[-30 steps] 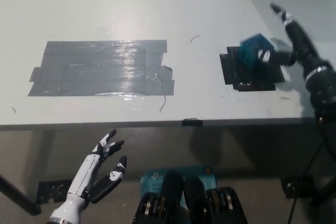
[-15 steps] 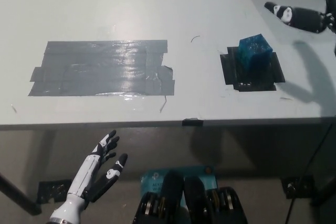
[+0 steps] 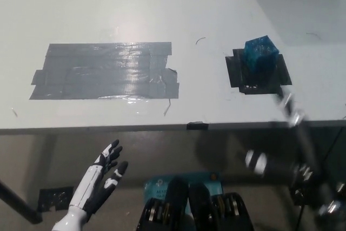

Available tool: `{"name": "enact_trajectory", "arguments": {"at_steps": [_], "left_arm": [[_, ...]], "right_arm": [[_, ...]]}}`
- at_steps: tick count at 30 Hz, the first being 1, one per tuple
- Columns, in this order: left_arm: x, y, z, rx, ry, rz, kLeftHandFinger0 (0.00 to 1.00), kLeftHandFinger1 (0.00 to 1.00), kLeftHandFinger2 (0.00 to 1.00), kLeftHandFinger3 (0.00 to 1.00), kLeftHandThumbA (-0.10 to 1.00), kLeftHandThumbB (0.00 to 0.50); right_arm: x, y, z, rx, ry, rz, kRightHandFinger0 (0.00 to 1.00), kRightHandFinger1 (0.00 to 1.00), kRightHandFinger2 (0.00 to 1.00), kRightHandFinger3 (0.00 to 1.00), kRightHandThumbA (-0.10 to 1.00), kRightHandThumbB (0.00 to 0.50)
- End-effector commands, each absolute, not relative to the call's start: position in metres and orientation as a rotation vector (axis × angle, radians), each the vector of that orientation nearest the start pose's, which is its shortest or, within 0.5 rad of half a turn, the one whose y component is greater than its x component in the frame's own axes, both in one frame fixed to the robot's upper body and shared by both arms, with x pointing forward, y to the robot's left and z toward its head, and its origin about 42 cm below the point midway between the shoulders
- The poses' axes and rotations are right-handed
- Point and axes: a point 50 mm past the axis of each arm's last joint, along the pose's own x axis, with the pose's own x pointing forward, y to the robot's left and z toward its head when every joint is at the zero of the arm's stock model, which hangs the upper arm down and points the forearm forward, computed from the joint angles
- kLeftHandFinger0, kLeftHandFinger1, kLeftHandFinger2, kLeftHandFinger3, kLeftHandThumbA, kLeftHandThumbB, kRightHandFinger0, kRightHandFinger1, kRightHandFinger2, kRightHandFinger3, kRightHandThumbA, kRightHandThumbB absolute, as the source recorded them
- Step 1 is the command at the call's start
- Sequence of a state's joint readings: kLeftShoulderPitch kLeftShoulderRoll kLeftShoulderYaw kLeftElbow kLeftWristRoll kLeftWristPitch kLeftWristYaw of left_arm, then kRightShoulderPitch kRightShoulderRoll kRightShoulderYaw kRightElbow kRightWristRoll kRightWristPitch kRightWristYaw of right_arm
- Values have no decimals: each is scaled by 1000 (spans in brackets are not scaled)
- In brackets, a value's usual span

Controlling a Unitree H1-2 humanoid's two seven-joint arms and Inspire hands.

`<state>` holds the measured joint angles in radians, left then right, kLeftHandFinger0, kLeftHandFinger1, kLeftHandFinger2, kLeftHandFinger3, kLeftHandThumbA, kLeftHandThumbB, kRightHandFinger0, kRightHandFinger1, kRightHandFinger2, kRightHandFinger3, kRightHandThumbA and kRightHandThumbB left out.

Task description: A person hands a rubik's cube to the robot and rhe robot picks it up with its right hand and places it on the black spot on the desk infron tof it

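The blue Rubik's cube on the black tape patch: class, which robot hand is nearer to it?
Right. The black right robot hand blurs just below the blue Rubik's cube; the white left robot hand hangs far lower-left.

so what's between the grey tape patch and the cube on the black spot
In the head view, between the grey tape and the cube on the black spot lies mostly bare desk, with only a thin curved mark.

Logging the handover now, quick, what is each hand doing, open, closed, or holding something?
Left hand: open, holding nothing, low beside the desk.
Right hand: too blurred to tell; it holds nothing, the Rubik's cube sits on the black spot.
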<state>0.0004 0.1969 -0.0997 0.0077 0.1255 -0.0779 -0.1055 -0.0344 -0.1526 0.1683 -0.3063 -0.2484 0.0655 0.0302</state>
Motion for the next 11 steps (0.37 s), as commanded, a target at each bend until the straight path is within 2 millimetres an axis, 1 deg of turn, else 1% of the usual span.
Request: {"name": "enact_trajectory", "arguments": {"at_steps": [1,2,4,6,7,9,11], "left_arm": [[275,240,96,275,-111,-208,1000,1000,1000,1000,942,157],[274,241,95,267,-112,-202,1000,1000,1000,1000,960,149],[272,241,91,264,-109,-197,1000,1000,1000,1000,1000,136],[272,242,90,267,-110,-193,1000,1000,1000,1000,1000,129],[272,241,89,274,-116,-190,1000,1000,1000,1000,1000,123],[273,242,88,273,-123,-186,1000,1000,1000,1000,1000,110],[273,242,88,273,-127,-184,1000,1000,1000,1000,1000,115]], "right_arm": [[285,-197,150,-335,-281,156,1000,1000,1000,1000,911,292],[287,-197,140,-333,-248,161,1000,1000,1000,1000,915,291],[289,-199,127,-337,-219,170,1000,1000,1000,1000,896,268],[290,-199,121,-343,-212,173,1000,1000,1000,1000,874,255],[291,-201,114,-354,-199,179,1000,1000,1000,1000,860,247],[292,-200,112,-357,-189,189,1000,1000,1000,1000,837,238],[293,-200,111,-358,-184,194,1000,1000,1000,1000,836,243]]}}
